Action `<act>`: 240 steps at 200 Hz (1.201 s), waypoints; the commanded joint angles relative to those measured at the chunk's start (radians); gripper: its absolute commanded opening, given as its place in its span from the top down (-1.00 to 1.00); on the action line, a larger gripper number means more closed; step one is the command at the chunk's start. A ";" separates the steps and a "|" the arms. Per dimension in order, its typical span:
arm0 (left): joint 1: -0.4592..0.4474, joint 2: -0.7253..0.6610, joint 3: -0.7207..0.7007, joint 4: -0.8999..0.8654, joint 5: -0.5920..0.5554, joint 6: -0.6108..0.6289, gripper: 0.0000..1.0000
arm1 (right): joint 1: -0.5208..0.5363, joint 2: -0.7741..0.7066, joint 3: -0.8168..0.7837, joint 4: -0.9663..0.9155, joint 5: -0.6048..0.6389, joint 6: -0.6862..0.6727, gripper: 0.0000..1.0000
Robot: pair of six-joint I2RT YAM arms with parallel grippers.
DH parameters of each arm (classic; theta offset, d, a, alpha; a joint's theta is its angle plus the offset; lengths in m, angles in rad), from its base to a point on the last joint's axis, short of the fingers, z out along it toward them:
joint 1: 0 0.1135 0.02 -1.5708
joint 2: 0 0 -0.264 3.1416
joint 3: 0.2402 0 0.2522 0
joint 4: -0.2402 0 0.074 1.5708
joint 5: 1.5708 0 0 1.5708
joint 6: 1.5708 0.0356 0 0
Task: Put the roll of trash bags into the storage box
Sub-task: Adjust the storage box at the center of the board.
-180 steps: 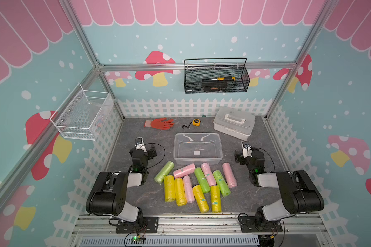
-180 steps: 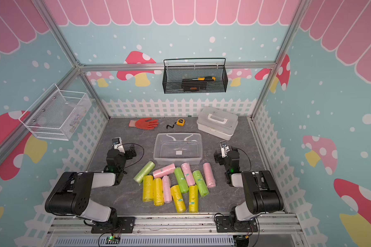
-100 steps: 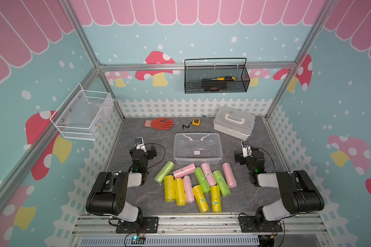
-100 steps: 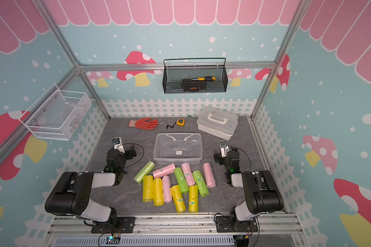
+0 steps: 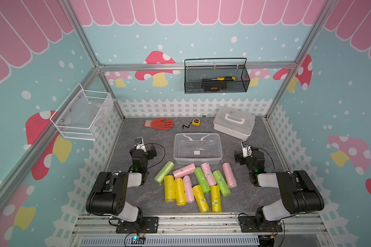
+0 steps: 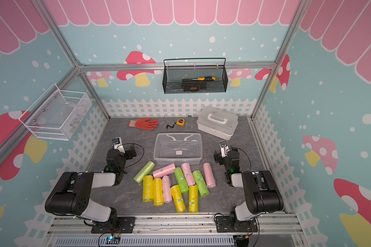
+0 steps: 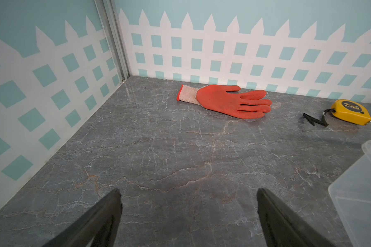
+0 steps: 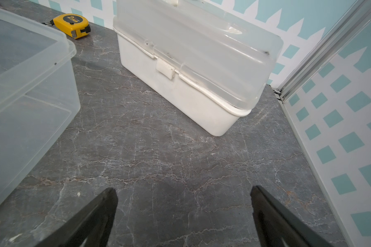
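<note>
Several rolls of trash bags (image 5: 184, 170), green, pink and yellow, lie in a loose cluster on the grey floor in both top views, just in front of the storage box. The storage box (image 5: 196, 134) (image 6: 178, 134) is a clear tub with a small white sticker, and it holds nothing. My left gripper (image 7: 187, 192) is open over bare floor, left of the box, whose corner (image 7: 368, 192) shows at the edge of the left wrist view. My right gripper (image 8: 183, 190) is open over bare floor on the box's (image 8: 30, 85) right. Neither touches a roll.
A white case with a handle (image 5: 234, 123) stands at the back right, just beyond my right gripper. An orange glove (image 5: 159, 123) and a yellow tape measure (image 5: 195, 122) lie by the back wall. A black mesh basket (image 5: 216, 79) and a white wire basket (image 5: 81, 115) hang on the walls.
</note>
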 commanded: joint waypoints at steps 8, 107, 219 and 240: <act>-0.001 0.008 0.007 -0.005 0.014 0.017 -0.98 | -0.002 -0.001 0.006 0.008 -0.003 -0.005 -0.97; -0.048 -0.252 0.419 -0.966 -0.419 -0.202 -0.98 | 0.002 -0.518 0.337 -0.889 0.162 0.378 -0.97; -0.013 -0.413 0.402 -1.173 0.162 -0.655 -0.98 | -0.007 -0.884 0.412 -1.242 -0.056 0.639 -0.97; -0.132 -0.350 0.533 -1.287 0.130 -0.575 -0.95 | -0.007 -0.780 0.452 -1.251 -0.182 0.592 -0.97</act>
